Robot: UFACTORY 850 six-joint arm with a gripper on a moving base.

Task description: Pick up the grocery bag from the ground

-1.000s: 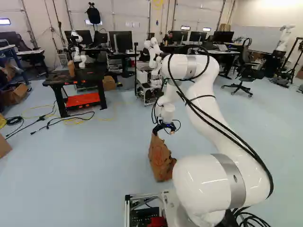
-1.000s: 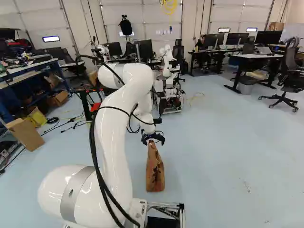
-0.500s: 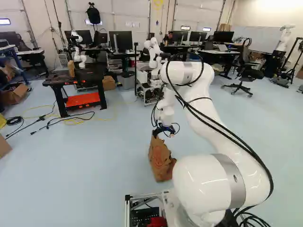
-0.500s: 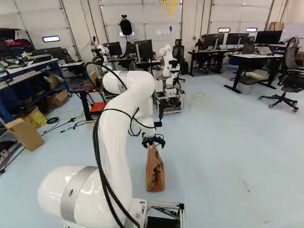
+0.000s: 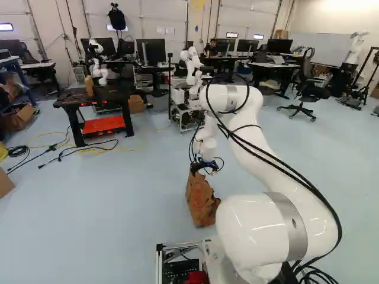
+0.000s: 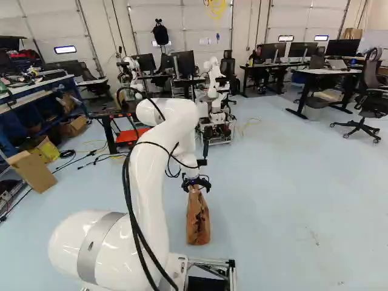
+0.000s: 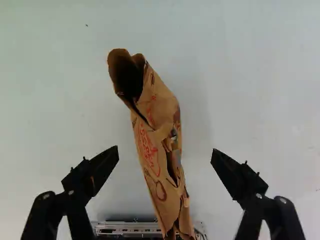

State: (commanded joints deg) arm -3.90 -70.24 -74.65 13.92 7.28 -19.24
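Observation:
In the right base view my gripper point(image 6: 196, 183) is at the top of the brown paper grocery bag point(image 6: 197, 221), which stands upright on the floor. The left base view shows the bag point(image 5: 201, 201) just ahead of the base, the gripper point(image 5: 204, 168) over its upper edge. Seen from the wrist, the gripper point(image 7: 165, 152) is wide open, one finger on each side of the bag point(image 7: 159, 145), with a gap between each finger and the paper. The bag's crumpled, partly open top runs between the fingers and beyond them.
Part of the base frame point(image 7: 125, 227) shows close to the bag's near end. Farther off are a black table with an orange shelf point(image 5: 103, 124), another robot point(image 6: 215, 91), a cardboard box point(image 6: 31, 171), cables on the floor and an office chair point(image 5: 305, 94).
My arm has lowered, bringing the gripper down closer around the bag's top. The bag and the base have stayed in place, and the fingers remain open.

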